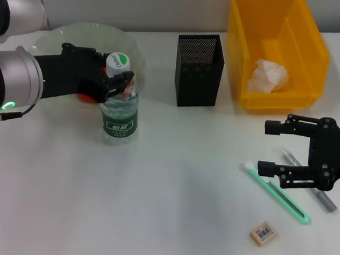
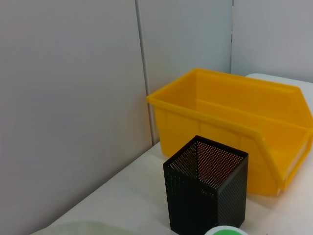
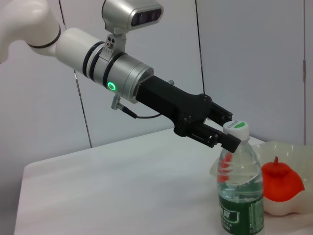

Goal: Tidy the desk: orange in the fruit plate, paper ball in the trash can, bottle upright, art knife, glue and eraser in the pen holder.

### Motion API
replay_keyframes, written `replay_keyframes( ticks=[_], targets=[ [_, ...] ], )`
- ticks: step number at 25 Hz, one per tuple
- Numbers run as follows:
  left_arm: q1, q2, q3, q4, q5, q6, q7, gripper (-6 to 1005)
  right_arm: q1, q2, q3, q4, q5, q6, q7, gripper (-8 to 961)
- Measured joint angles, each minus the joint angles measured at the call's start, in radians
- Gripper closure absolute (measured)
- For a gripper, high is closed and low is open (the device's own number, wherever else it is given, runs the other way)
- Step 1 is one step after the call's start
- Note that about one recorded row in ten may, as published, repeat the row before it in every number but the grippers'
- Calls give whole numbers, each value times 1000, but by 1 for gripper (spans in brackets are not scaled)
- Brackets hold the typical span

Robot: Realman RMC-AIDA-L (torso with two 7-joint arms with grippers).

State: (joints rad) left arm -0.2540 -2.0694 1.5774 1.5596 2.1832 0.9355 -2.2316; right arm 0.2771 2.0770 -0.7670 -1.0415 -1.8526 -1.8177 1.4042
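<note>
Now the left gripper (image 1: 122,80) pinching the upright bottle (image 1: 119,115) by its neck should let go straight, without tipping it.

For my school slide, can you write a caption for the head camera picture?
Left gripper grips the neck of the upright clear plastic bottle; right gripper hovers open above the green art knife.

barcode on eraser (image 1: 263,233); 怡寶 on bottle label
</note>
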Motion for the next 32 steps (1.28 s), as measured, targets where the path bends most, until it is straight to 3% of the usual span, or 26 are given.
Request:
replay_keyframes(
  ticks=[16, 21, 27, 32],
  targets=[
    [-7, -1, -2, -20, -10, 4, 24, 554, 7, 0, -2, 1, 0, 11, -1, 129],
    [-1, 1, -29, -16, -77, 5, 59, 426, 8, 0, -6, 2, 0, 15, -1, 129],
    [3, 2, -61, -20, -159, 9, 108, 199, 8, -1, -8, 3, -1, 24, -1, 129],
    [4, 2, -68, -20, -186, 6, 128, 191, 8, -2, -7, 3, -2, 25, -1, 130]
  ],
)
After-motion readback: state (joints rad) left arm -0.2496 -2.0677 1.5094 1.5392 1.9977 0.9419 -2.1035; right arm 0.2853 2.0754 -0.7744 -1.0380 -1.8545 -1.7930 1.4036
